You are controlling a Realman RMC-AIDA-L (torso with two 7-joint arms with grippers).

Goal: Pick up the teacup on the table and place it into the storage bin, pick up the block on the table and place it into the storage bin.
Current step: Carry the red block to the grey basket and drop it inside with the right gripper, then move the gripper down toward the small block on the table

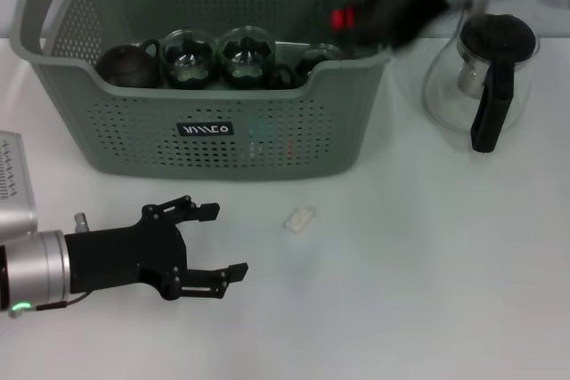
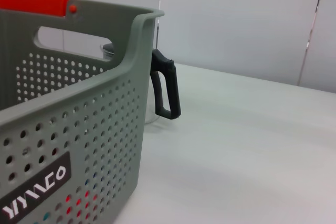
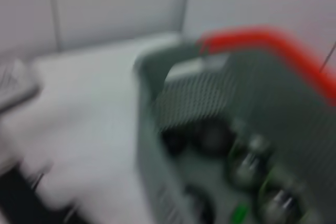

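Observation:
The grey-green storage bin (image 1: pixel 134 135) stands at the back middle of the table. Its perforated wall (image 2: pixel 79 145) fills the left part of the left wrist view. Inside it lie a dark teapot (image 1: pixel 127 65), two round glass vessels (image 1: pixel 246 55) and small dark cups (image 1: pixel 318 61); I cannot tell which is the teacup. A small white block (image 1: pixel 300 219) lies on the table in front of the bin. My left gripper (image 1: pixel 223 240) rests open and empty near the table's front left, left of the block. My right gripper (image 1: pixel 361 26) is a dark blur over the bin's right rim.
A glass pitcher (image 1: pixel 445 86) with a black lid and handle (image 2: pixel 167 90) stands right of the bin. A grey device (image 1: pixel 13 184) sits at the left table edge. In the right wrist view the bin's orange handle (image 3: pixel 262 38) is blurred.

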